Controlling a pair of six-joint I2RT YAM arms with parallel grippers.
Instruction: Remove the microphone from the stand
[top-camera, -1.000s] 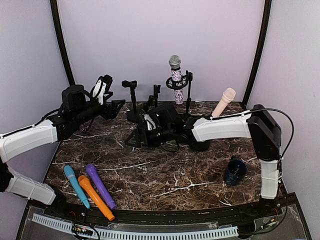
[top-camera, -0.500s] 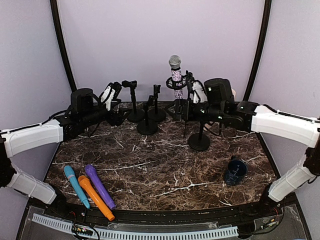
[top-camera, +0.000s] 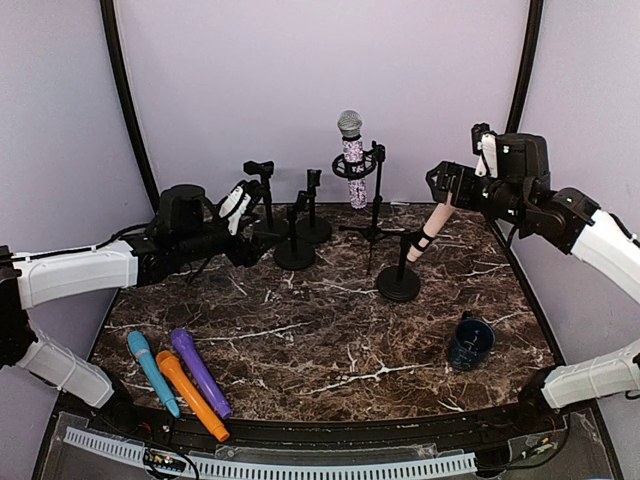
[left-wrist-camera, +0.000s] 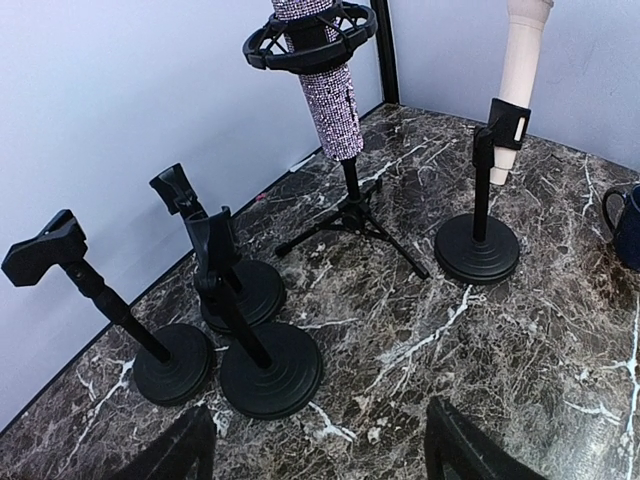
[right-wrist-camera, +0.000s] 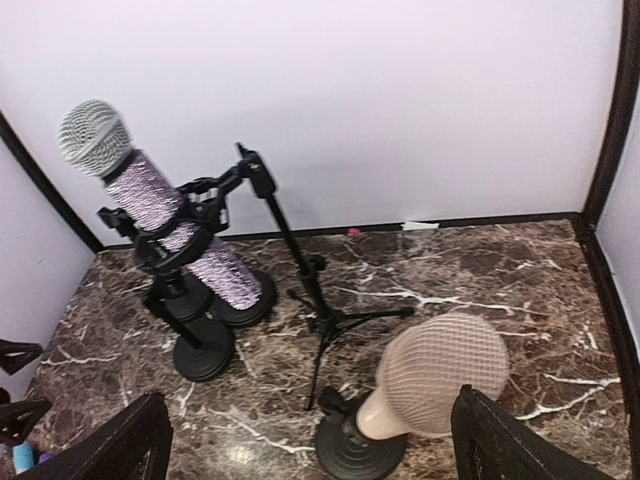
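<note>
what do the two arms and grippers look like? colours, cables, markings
Left arm and right arm match: white shells on long links, black joints and wrist housings. A thin black cable runs along the left one. Left gripper and right gripper: black fingers, white parts behind. No markings legible.

A: Where is the top camera mounted?

B: Above and behind the arm bases, at the near edge of the counter (top-camera: 330, 340). It faces the far wall, with the whole surface in frame.

A: And the wrist cameras?

B: Left wrist: low and close, near the far-left corner, facing right past the empty stands (left-wrist-camera: 268, 370). Right wrist: high over the far-right corner, facing down and left. All three views share the sparkly microphone (top-camera: 352, 160) and the pink microphone (top-camera: 436, 220).
</note>
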